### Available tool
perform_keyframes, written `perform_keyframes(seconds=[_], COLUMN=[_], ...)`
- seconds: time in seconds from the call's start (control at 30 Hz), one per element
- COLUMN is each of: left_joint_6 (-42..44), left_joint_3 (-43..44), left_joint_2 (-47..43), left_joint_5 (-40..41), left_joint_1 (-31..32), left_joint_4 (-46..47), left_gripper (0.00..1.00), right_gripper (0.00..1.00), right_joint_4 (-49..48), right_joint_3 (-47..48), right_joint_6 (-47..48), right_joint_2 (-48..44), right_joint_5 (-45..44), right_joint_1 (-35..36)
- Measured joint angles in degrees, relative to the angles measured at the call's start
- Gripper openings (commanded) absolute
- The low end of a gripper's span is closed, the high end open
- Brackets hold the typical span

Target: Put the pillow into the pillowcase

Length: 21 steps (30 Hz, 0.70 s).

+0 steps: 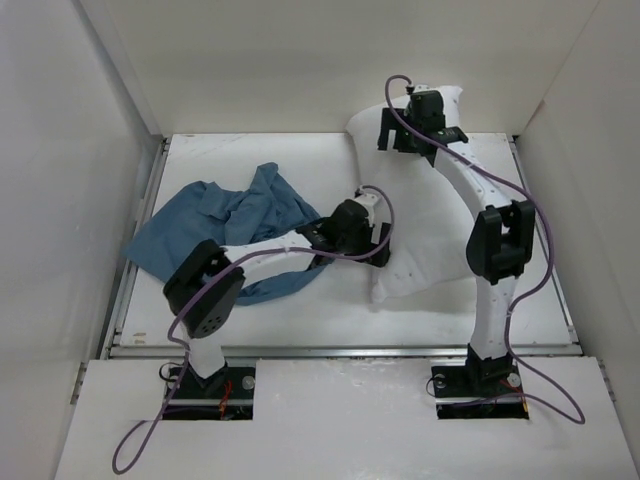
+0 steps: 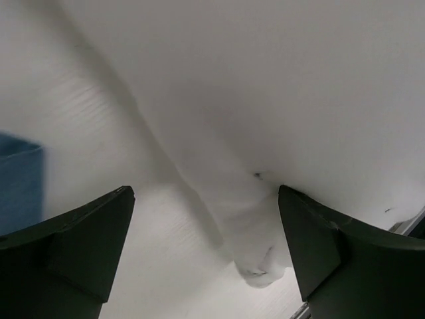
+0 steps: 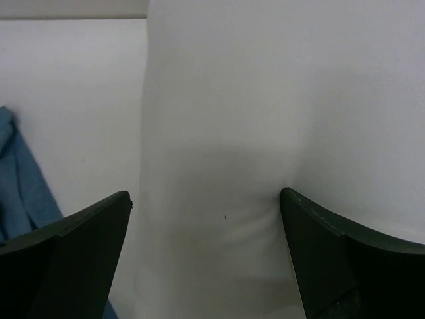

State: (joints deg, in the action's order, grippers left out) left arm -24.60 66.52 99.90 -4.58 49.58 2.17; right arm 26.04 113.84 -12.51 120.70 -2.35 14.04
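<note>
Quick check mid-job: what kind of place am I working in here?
Probably a lab test cell, not a bedroom: plain white walls box in a white table holding the pillow and pillowcase.

Lighting: bright, even, diffuse, from overhead; white walls (image 1: 60, 200) washed pale, no glare. Shadows: soft, faint, along the pillow (image 1: 420, 270) edge at 6 o'clock. Wrist views: soft focus; dark fingers (image 2: 73, 246) at 7 and 5 o'clock fairly sharp; pillowcase (image 2: 18, 179) at 9 o'clock smeared.
</note>
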Motion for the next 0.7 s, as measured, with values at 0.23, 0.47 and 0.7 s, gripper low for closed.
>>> perform_keyframes(seconds=[0.23,0.47,0.7], left_joint_6=[4.52,10.27,12.72], left_joint_3=[9.77,14.16,14.38], left_joint_2=[10.97,11.72,7.72], left_joint_5=[-7.63,-12.04,-10.32], left_joint_1=[5.64,12.72,15.47], left_joint_4=[4.0,5.79,6.19], left_gripper=[0.89,0.94,1.0], right_gripper=[0.98,0.97,1.0], right_joint_4=[-0.76,0.83,2.91], right_joint_3=[0.39,-1.64,-6.47], right_joint_6=[1.46,5.31,7.3], right_joint_2=[0.07,-2.69,-12.09], right_joint_5=[9.75,13.86,13.18], right_joint_1=[2.93,2.91,2.78])
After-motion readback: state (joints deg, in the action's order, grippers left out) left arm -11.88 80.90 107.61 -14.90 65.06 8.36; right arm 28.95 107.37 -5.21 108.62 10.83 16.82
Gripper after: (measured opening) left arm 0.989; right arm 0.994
